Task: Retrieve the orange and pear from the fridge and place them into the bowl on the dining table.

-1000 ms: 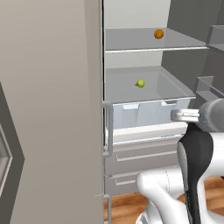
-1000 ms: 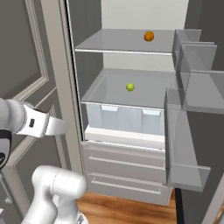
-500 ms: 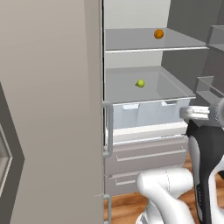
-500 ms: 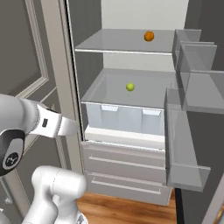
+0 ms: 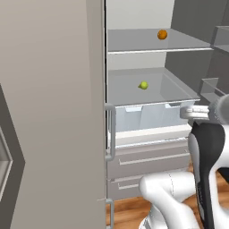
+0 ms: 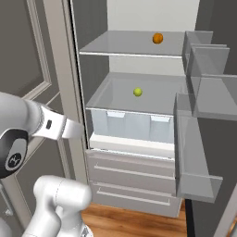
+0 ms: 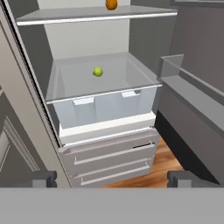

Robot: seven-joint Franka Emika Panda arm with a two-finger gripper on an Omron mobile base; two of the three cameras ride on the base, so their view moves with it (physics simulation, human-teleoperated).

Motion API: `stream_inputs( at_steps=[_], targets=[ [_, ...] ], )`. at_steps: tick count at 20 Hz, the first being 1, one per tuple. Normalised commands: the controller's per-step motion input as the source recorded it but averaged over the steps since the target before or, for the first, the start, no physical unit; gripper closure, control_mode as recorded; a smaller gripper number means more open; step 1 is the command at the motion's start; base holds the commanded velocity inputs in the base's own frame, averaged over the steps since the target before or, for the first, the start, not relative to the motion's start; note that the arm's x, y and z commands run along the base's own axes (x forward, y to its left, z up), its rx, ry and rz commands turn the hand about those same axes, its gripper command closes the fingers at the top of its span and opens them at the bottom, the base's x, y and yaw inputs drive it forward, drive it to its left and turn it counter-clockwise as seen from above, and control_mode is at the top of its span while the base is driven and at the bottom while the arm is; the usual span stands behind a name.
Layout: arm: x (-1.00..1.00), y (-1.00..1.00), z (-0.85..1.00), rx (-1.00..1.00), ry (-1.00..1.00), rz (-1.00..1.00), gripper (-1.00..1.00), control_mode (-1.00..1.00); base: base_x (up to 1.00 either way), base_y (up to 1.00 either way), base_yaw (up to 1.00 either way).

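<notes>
Ahead of the wide-open, empty end effector [image 7: 112,179], inside the fridge [image 7: 109,131], a pear [image 7: 98,71] and above it an orange [image 7: 111,4] sit on shelves, likely light, firm, roll-prone; grip each around its middle.

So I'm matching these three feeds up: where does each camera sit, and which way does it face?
Left base view: behind the arm's left, facing the open fridge; arm lower right.
Right base view: behind its right, same fridge; arm lower left.
Hand view: on the hand, facing the shelves; open gripper at bottom.
All share the orange and pear.
</notes>
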Motion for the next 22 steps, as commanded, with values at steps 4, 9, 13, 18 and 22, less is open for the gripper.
stream_inputs(
  at_steps=[4,9,13,18,22],
  targets=[
    [0.05,0.00,0.00,0.00,0.00,0.00,-1.00,1.00,0.01,0.00,0.00],
    [0.00,0.00,0.00,0.00,0.00,0.00,-1.00,1.00,0.11,-0.25,0.00],
    [0.00,0.00,0.00,0.00,0.00,0.00,-1.00,1.00,0.19,-0.29,0.00],
    [0.00,0.00,0.00,0.00,0.00,0.00,-1.00,1.00,0.36,-0.27,0.00],
    [0.00,0.00,0.00,0.00,0.00,0.00,-1.00,1.00,0.66,-0.17,0.00]
  ],
)
